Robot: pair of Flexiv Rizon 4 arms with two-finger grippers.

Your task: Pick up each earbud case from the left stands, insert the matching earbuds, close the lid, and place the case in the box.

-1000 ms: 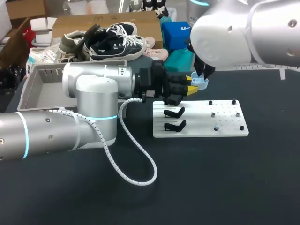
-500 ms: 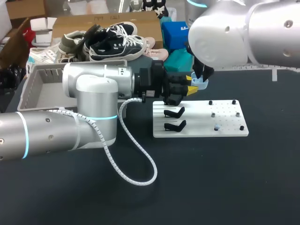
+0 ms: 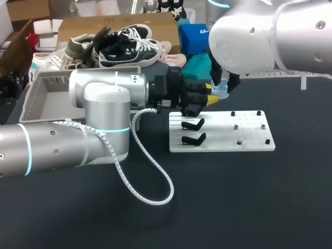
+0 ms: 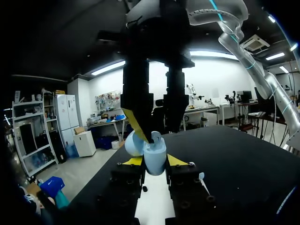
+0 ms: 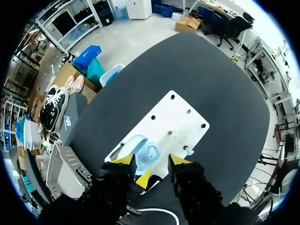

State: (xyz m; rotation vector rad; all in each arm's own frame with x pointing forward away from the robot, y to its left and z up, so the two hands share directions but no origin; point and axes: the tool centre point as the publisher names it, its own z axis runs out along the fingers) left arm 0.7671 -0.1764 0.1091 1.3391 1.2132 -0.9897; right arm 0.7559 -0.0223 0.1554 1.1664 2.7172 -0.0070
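**Pale-blue earbud case [image 4: 154,158]: held in the air, lid open, second end effector now over it**

**Item.** The earbud case is gripped from two sides by the yellow tips of the left end effector [image 3: 210,92], which holds it clear of the surface [image 3: 233,202]. The lid [image 4: 133,143] is swung open to one side.

**Attending part.** The right end effector [image 5: 152,160] hangs directly above the case with its fingers spread. No earbud can be made out between them. One yellow tip rests against the case where the lid joins the body. The other finger stands on the far side, and I cannot tell whether it touches.

**Change.** Over the last second the left end effector has held its place. The right end effector has edged in toward it and turned at the wrist. Its fingers now straddle the case instead of standing just behind it.

**Reading.** The arm is probably working on the open case, either seating an earbud or pressing the lid down. The lid is not yet shut, and the case has not been boxed.

**Surroundings.**
- The white plate [image 3: 223,148] lies below and ahead of the left end effector.
- Its two black stands [image 3: 193,124] are both bare.
- A small pale-blue piece [image 3: 239,140], possibly an earbud, sits on a peg of the plate.
- The grey box [image 3: 46,104] sits behind the left end effector, well apart from the case.
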